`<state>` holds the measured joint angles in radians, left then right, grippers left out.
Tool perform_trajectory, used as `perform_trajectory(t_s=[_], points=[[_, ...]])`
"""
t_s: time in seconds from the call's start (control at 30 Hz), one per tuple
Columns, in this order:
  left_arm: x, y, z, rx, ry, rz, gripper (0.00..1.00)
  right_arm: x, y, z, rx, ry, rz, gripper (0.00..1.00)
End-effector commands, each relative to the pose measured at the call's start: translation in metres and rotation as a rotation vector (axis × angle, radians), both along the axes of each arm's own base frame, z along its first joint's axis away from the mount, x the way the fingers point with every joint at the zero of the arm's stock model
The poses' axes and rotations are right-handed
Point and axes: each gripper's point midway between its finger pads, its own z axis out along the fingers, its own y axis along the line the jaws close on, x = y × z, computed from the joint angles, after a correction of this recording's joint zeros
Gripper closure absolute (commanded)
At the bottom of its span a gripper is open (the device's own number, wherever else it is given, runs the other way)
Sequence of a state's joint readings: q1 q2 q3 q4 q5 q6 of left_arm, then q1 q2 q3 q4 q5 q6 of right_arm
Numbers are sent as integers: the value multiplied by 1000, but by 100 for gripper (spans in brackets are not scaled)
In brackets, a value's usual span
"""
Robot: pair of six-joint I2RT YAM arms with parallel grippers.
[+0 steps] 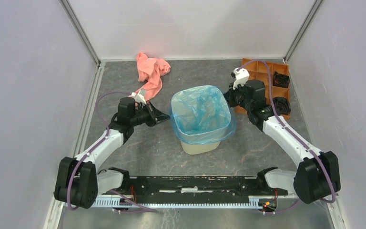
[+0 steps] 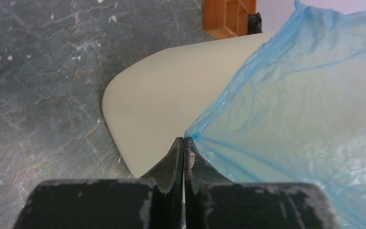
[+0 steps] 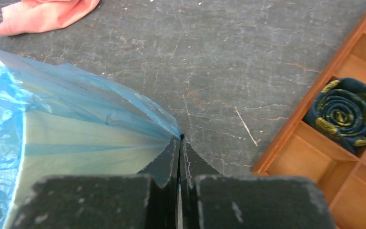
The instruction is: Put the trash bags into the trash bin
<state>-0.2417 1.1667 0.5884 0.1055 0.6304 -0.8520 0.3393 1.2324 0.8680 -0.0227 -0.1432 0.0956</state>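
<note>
The left pincer [image 2: 183, 143] fills the bottom of the view, its two scuffed black fingers [image 2: 169, 164] pressed together with no gap at the tips. Pinched between those tips is an edge of the thin, crinkly, translucent blue plastic bag [image 2: 310, 95], whose folds fan out taut up and to the right. The bag drapes over the cream-beige plastic bin [image 2: 171, 86], whose bare rounded corner shows left of the plastic. The grey marbled desk [image 2: 43, 86] lies around it. At the top edge sits a corner of an orange compartment tray [image 2: 224, 16].
</note>
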Motion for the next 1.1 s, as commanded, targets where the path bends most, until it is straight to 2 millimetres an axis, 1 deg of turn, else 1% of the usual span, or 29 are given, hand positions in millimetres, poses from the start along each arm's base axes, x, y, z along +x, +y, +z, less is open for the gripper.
perform_trajectory(t_s=[0.0, 0.1, 0.13, 0.17, 0.23, 0.27, 0.33, 0.37, 0.4, 0.47, 0.5, 0.53, 0.63, 0.67, 0.77, 0.8, 0.87, 1.0, 1.03, 1.07], points=[[-8, 6, -5, 19, -22, 21, 98, -4, 13, -6, 21, 50, 73, 100], [-18, 9, -1, 20, -41, 41, 98, -9, 5, -3, -17, 89, 47, 99], [-21, 9, 1, 15, -48, 49, 98, -12, -2, -1, -40, 98, 20, 97], [-24, 9, 4, 5, -56, 54, 98, -16, -11, 3, -63, 104, -14, 89], [-29, 8, 5, -10, -53, 52, 98, -23, -29, 17, -103, 100, -87, 73], [-30, 8, 6, -14, -49, 49, 98, -27, -39, 26, -130, 90, -119, 68], [-32, 6, 8, -22, -44, 35, 98, -42, -65, 45, -193, 50, -211, 61], [-33, 5, 9, -23, -44, 31, 98, -50, -74, 51, -210, 33, -240, 57], [-34, 5, 9, -23, -43, 30, 98, -60, -83, 57, -221, 14, -260, 52], [-35, 5, 11, -24, -42, 25, 98, -77, -90, 65, -213, -18, -263, 43], [-35, 5, 11, -25, -38, 21, 98, -84, -89, 69, -189, -30, -257, 40], [-37, 4, 11, -27, -34, 15, 98, -90, -84, 69, -155, -30, -229, 37], [-40, 2, 10, -31, -17, -6, 98, -109, -57, 67, -11, -29, -110, 34], [-41, 1, 10, -30, -9, -14, 97, -114, -51, 64, 32, -20, -92, 33], [-46, 0, 15, -42, -13, -33, 85, -129, -40, 58, 123, 2, -50, 33], [-47, 0, 20, -45, -31, -33, 80, -133, -37, 58, 153, -5, -37, 32], [-52, 3, 22, -39, -38, -18, 70, -142, -30, 55, 199, -6, 7, 29], [-60, 5, 30, -81, -43, 4, 53, -158, -23, 50, 212, 32, 69, 28], [-61, 5, 32, -98, -47, 9, 48, -161, -21, 50, 215, 34, 83, 28], [-64, 5, 33, -114, -43, 14, 45, -165, -21, 51, 219, 34, 94, 28]])
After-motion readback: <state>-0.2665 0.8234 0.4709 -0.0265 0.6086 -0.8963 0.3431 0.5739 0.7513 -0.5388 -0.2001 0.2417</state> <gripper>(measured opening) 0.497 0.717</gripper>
